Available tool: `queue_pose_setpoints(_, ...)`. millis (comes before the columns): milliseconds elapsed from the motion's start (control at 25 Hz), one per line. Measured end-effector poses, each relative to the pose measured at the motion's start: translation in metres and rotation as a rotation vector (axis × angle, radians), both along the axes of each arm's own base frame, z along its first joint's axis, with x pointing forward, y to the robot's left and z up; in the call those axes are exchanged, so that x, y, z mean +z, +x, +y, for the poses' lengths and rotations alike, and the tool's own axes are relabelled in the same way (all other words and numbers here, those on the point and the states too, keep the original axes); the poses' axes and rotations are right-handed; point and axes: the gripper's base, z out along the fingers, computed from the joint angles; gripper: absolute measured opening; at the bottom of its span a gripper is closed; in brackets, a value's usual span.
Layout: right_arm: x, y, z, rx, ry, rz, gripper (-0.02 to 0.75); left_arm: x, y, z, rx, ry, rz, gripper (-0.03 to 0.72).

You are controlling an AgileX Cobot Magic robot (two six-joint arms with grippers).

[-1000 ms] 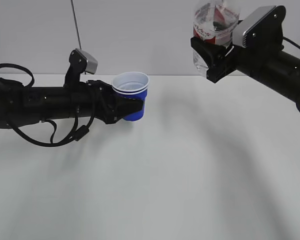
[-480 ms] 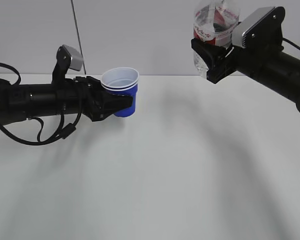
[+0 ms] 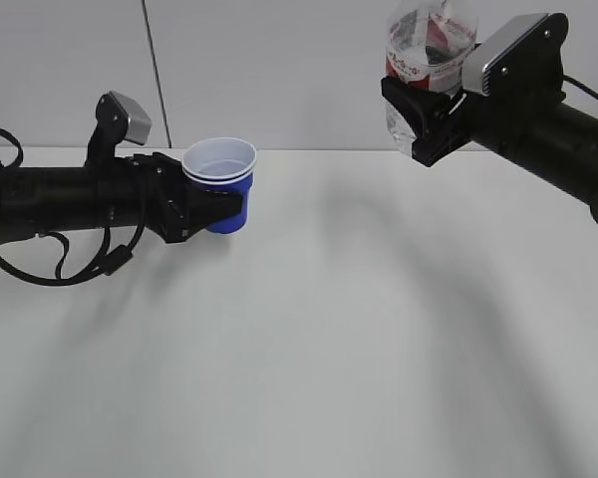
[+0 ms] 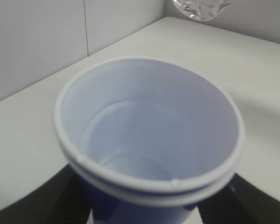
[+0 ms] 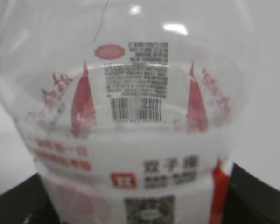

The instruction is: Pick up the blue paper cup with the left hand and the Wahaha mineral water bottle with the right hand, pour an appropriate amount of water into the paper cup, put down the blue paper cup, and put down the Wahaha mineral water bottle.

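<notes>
Gripping the blue paper cup (image 3: 219, 185) upright at left of frame, the left hand (image 3: 222, 208) is held open by the cup's width; the right hand (image 3: 426, 118) clamps the Wahaha mineral water bottle (image 3: 425, 62) at upper right above the bench (image 3: 359, 339).

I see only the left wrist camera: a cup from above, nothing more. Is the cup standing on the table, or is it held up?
Observer: In the exterior view the left gripper holds the blue cup by its side, above the table.
Operator: Where is the bottle?
Observer: The right gripper holds the bottle high at the right, well apart from the cup and higher than it.
Operator: Is there water in the bottle?
Observer: I can't tell. The right wrist view shows no clear water line across the bottle, only the label.
</notes>
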Motion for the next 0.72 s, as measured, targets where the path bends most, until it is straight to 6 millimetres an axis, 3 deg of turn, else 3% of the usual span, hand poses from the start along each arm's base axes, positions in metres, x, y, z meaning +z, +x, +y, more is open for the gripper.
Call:
queue_pose_setpoints(480, 0.000, 0.000, 0.000, 0.000, 0.000, 0.000, 0.484, 0.002, 0.013, 0.013, 0.137, 0.023, -0.066, 0.477)
queue_pose_setpoints(720, 0.000, 0.000, 0.000, -0.001, -0.001, 0.001, 0.484, -0.006, 0.012, 0.025, 0.323, -0.015, -0.068, 0.477)
